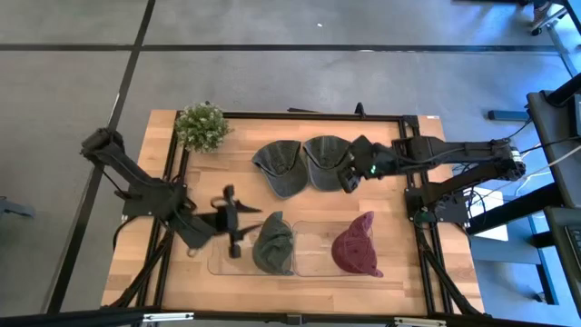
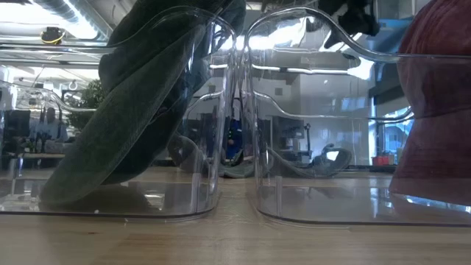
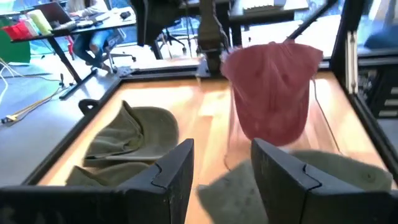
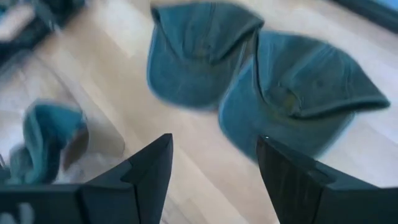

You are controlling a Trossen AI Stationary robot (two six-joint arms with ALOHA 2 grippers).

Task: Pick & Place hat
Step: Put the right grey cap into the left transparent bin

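Observation:
Two grey-green hats lie crown up on the table's far middle, one on the left [image 1: 280, 167] and one on the right [image 1: 325, 160]; both show in the right wrist view [image 4: 199, 50] [image 4: 298, 93]. A green hat [image 1: 273, 243] leans in the left clear bin [image 1: 218, 263]. A maroon hat [image 1: 356, 245] sits in the right clear bin [image 1: 313, 263]. My right gripper [image 1: 346, 180] is open and empty just beside the right table hat's near right edge. My left gripper [image 1: 241, 222] is open and empty over the left bin, beside the green hat.
A small potted plant [image 1: 201, 125] stands at the far left corner. A black frame rail [image 1: 300, 115] runs around the table. The two bins fill the near middle. Bare wood lies between the bins and the table hats.

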